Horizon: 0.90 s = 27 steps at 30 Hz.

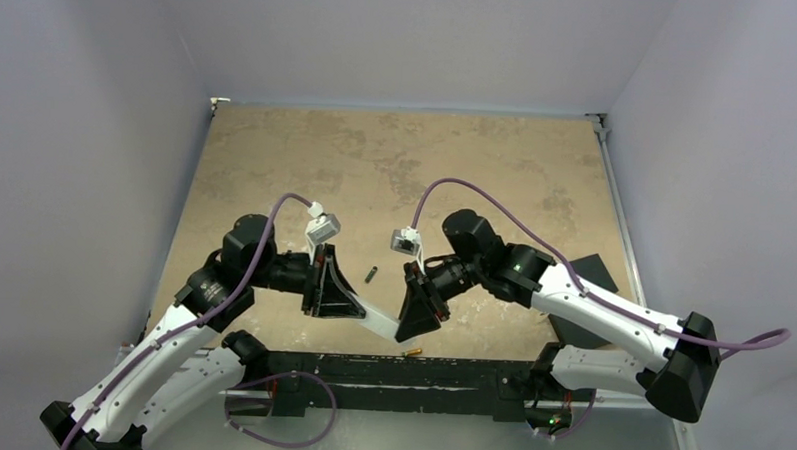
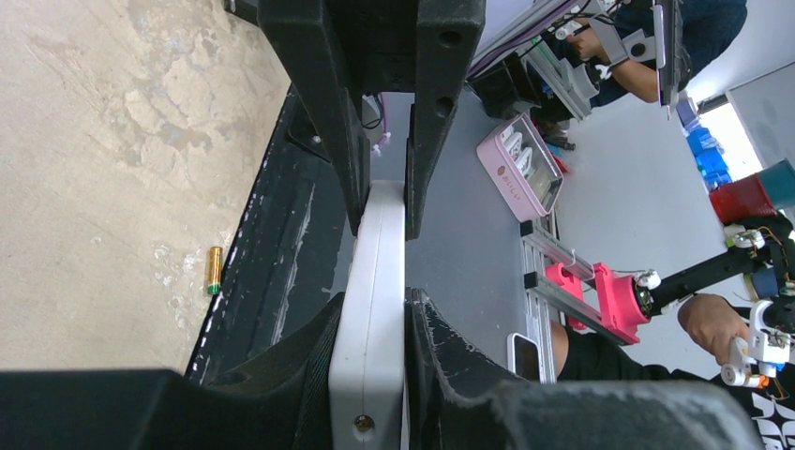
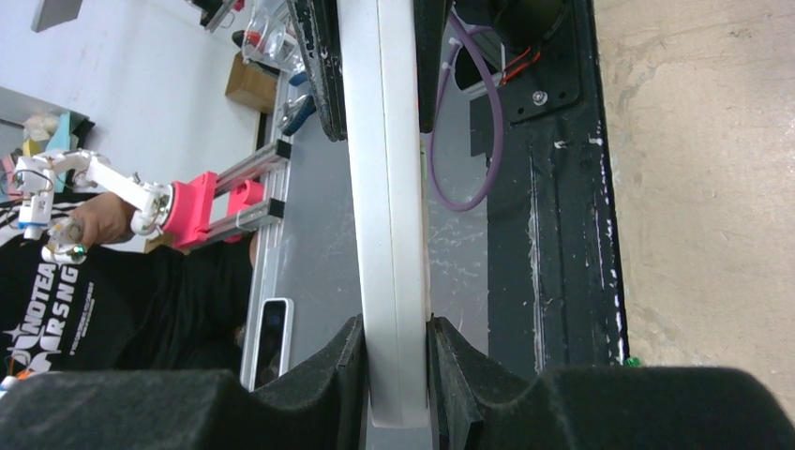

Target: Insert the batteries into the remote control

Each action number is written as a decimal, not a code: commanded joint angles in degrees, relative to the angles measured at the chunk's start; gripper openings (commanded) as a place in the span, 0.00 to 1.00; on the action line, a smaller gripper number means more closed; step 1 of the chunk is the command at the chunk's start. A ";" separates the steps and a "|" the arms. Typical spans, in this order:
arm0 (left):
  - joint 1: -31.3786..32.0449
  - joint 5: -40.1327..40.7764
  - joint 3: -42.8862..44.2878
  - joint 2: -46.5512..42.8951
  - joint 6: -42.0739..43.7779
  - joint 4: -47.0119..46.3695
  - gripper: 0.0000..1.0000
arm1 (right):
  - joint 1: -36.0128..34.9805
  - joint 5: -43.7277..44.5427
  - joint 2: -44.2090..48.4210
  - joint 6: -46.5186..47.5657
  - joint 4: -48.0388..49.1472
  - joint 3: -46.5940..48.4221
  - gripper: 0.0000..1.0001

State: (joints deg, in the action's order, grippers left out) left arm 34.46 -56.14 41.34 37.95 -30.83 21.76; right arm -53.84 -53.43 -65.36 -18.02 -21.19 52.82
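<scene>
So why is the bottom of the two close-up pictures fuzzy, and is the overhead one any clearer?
Left wrist view: the jaws nearest the lens look soft, the remote control and gold battery are sharp, and a bright patch at far right is washed out. Right wrist view: same soft foreground. Top external view: even light, faint shadows, the dark battery tiny.

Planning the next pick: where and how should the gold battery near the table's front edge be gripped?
Come from above and pinch the gold battery end to end: it lies flat, parallel to the black rail and close beside it, probably leaving little room for a finger between.
</scene>
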 commanded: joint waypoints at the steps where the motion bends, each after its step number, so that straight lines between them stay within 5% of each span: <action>1: -0.27 -1.81 -1.09 -0.43 0.40 -1.21 0.04 | 0.41 0.05 -0.67 1.71 -1.75 4.03 0.00; 6: -0.27 -1.82 -1.22 -0.42 0.20 -1.43 0.00 | 0.41 1.29 -1.08 2.86 -3.89 5.79 0.00; 14: -0.27 3.13 -3.48 -0.75 -4.50 -5.76 0.00 | 0.41 7.46 1.34 3.25 -5.27 6.06 0.46; 27: -0.27 13.48 -3.05 -2.80 -9.33 -7.96 0.00 | 0.49 27.22 14.73 -11.52 1.47 -4.08 0.68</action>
State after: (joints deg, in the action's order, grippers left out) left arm 34.35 -47.33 37.54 36.14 -37.95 16.82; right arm -53.58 -35.14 -55.11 -23.05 -23.68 51.42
